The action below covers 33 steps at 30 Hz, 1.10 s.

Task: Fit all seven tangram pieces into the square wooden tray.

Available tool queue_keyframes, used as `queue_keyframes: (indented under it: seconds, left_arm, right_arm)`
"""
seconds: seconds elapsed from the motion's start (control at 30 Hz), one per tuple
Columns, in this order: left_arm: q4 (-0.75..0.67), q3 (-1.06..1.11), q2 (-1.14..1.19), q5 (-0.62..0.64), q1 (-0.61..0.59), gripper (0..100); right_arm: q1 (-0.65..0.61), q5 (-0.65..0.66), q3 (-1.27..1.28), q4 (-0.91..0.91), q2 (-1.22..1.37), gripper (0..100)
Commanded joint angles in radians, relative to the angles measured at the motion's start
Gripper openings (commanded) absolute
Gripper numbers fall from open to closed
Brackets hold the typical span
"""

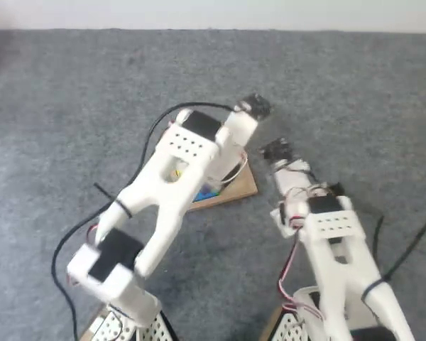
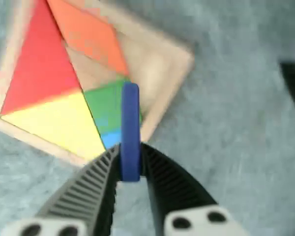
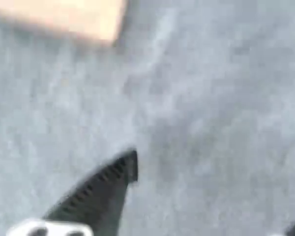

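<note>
Looking down from high, the left arm [image 1: 174,177] lies right across the tray [image 1: 243,186], one wooden corner poking out past it on the grey carpet [image 1: 326,78].

B: And the left wrist view fills that in! The left gripper [image 2: 130,157] has its jaws pinching a dark blue piece [image 2: 130,123], held on edge, above the tray's near corner.

A: What's already seated in there?

B: The red triangle [image 2: 39,73] and the yellow triangle [image 2: 59,123] share an edge. The orange piece [image 2: 91,34] is next to the red. The green piece [image 2: 105,105] and a light blue piece [image 2: 110,139] sit just behind the blue one. Bare wood shows on the tray floor towards the far corner.

A: None of those colours is clear from above, bar a sliver of blue and yellow under the arm. Over to the other side: the right gripper [image 1: 275,150] sits just beside the tray's corner, over carpet.

B: Its own wrist view agrees. The right gripper's jaws are spread, with one ribbed finger [image 3: 110,184] low in the picture and the other far off at the edge. It is holding nothing. A blurred tan corner of the tray is over there too, well apart from that finger.
</note>
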Motion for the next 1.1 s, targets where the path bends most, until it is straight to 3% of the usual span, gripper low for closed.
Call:
queue_keyframes:
  seconds: [0.0,0.13,0.3,0.43,0.6,0.7,1.07]
  left_arm:
    - [-0.071,-0.087,0.074,0.072,0.000,1]
    - [-0.071,-0.124,0.121,0.077,-0.006,1]
    - [-0.087,-0.131,0.074,0.109,-0.008,1]
    - [-0.114,-0.131,0.084,0.118,-0.012,1]
    - [-0.153,-0.131,0.169,0.170,-0.041,1]
    - [-0.169,-0.131,0.213,0.201,-0.046,1]
    - [-0.196,-0.131,0.221,0.227,-0.035,4]
  right_arm:
    - [0.008,-0.008,-0.014,-0.007,-0.001,50.4]
    - [0.047,-0.012,-0.025,-0.007,-0.002,50.4]
    - [0.150,-0.138,-0.126,0.002,-0.019,50.4]
    - [0.223,-0.178,-0.147,0.084,-0.183,50.4]
    - [0.206,-0.147,-0.083,0.277,-0.555,50.4]
    - [0.154,-0.092,0.012,0.305,-0.691,50.4]
    - [0.145,-0.060,0.051,0.245,-0.593,50.4]
